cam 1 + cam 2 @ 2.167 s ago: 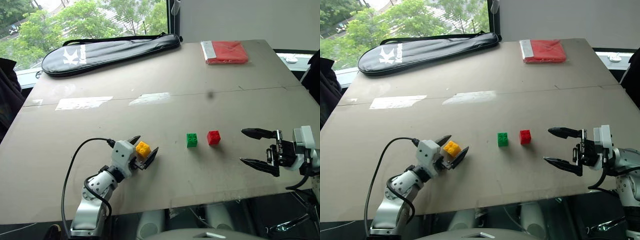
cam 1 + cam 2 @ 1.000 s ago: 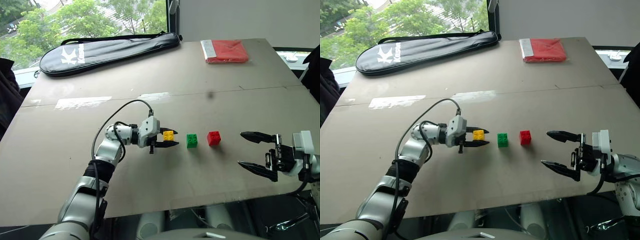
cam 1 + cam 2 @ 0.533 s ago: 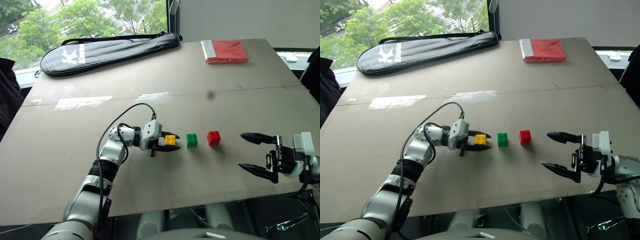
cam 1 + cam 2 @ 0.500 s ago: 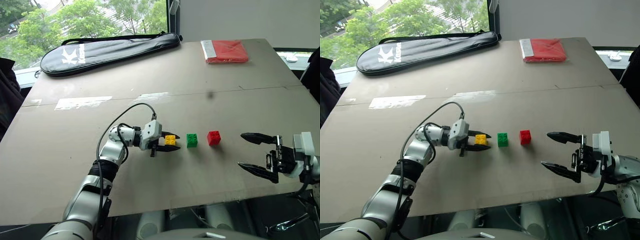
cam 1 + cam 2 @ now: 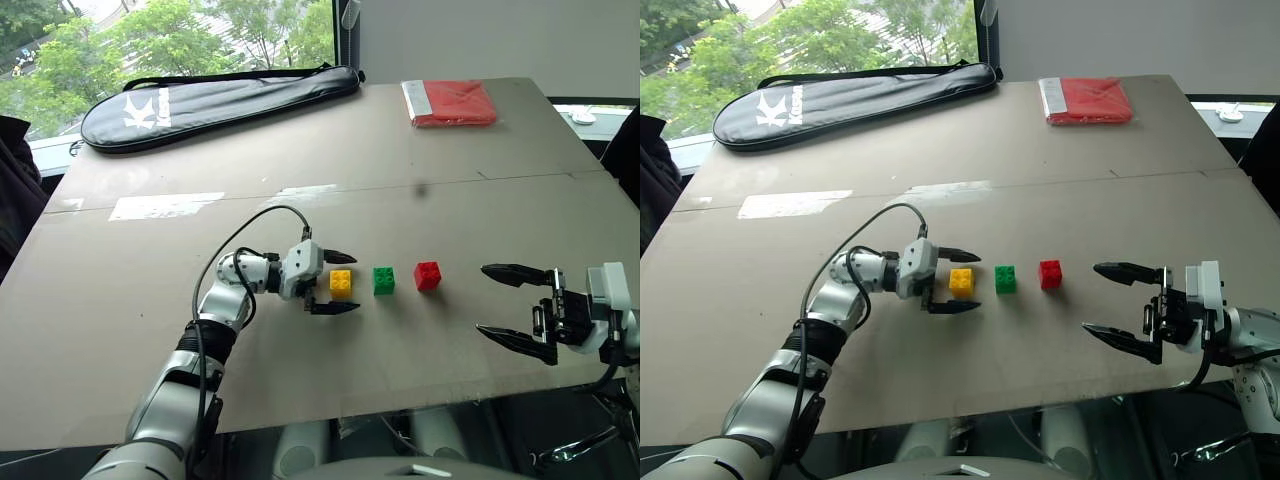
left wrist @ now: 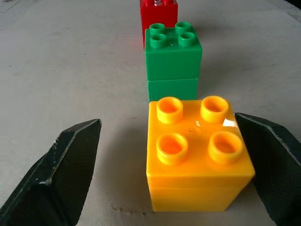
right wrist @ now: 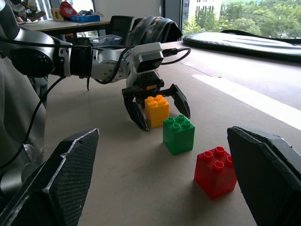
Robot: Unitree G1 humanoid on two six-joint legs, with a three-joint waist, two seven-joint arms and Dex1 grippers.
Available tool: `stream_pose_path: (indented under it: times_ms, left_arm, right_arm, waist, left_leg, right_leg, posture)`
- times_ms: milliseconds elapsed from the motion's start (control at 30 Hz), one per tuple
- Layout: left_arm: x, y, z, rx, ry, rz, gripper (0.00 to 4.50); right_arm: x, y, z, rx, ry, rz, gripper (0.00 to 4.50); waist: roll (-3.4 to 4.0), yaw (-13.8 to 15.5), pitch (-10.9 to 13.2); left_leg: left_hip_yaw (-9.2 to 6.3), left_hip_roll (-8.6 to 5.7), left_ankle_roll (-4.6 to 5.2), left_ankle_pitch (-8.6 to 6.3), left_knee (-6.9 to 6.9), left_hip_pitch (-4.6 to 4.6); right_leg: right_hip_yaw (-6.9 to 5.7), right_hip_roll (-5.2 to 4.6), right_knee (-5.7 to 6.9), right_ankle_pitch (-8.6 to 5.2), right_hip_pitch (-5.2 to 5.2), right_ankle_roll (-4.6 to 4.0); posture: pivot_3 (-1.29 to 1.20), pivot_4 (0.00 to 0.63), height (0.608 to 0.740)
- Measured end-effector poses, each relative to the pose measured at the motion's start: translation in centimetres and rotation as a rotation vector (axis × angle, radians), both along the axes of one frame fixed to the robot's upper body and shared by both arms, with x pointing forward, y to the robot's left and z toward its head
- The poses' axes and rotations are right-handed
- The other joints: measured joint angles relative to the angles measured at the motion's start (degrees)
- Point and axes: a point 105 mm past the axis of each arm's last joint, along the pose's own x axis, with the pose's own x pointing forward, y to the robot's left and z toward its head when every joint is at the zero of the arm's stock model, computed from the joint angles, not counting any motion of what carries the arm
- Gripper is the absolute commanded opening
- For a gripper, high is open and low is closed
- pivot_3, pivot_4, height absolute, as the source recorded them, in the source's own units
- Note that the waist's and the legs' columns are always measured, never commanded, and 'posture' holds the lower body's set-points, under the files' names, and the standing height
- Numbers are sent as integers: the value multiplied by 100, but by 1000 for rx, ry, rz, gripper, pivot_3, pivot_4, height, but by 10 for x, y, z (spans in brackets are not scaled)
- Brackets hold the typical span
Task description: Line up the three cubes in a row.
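The left claw (image 5: 334,283) stands spread, released, with the small yellow studded plastic brick (image 5: 341,282) sitting on the grey bench (image 5: 300,150) between its two black fingers and free of both. From that claw the row runs straight ahead along its pointing line: the yellow brick first, the green studded plastic brick (image 5: 383,280) just beyond it, the red studded plastic brick (image 5: 427,275) beyond that. The row's long axis matches the claw's own, so I judge that drawing straight back along that line is the safe way out; a sideways swing could knock the yellow brick.

The right claw (image 5: 512,311) hangs spread wide and holding nothing, beyond the red end of the row, well apart from it; the left arm is much the nearer.

The left wrist view shows the yellow brick lying closer to one finger (image 6: 265,160) than the other, with a small gap to the green brick. The head views show the even spacing of all three
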Motion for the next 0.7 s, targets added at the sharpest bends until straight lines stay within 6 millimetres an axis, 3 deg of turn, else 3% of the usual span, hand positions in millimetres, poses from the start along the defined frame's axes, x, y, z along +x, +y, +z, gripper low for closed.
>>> stream_pose_path:
  times_ms: [67, 233, 433, 567, 700]
  left_arm:
    - [-1, 5, 1, -7, 3, 18, 4479]
    - [-20, 43, -3, 1, 37, 123, 4479]
    - [-55, 68, -9, 6, 97, 189, 4479]
    - [-56, 86, -9, 13, 94, 361, 4479]
    - [-65, 93, -10, -2, 104, 547, 4479]
  right_arm:
    - [0, 0, 0, -1, -1, 0, 4500]
    - [0, -5, -8, 5, 32, -17, 4500]
    - [3, -4, -10, 1, 24, -6, 4500]
    - [10, -8, -16, -1, 33, -31, 4500]
    - [23, -25, -37, -34, 65, -172, 4500]
  waist:
    - [0, -11, 0]
    - [2, -47, 1]
    - [2, -17, 1]
    - [2, 16, 0]
    - [4, 2, -2]
  left_leg:
    - [1, 1, 0, 0, 0, 0]
    - [-2, 9, 0, 0, -1, -2]
    - [5, 11, 0, 0, -1, 5]
    - [2, 11, 0, 0, -1, 10]
    - [15, 11, -1, 0, -2, 18]
  right_leg:
    - [0, 2, 0, 0, -1, 0]
    - [0, 6, 0, 4, -4, -6]
    - [5, 4, 1, -9, -3, -16]
    - [3, 4, 3, -9, 2, -16]
    - [15, 4, 3, -9, 4, -16]
  posture:
    - [0, 150, 701]
    - [0, 150, 701]
    - [0, 150, 701]
    - [0, 150, 701]
    - [0, 150, 701]
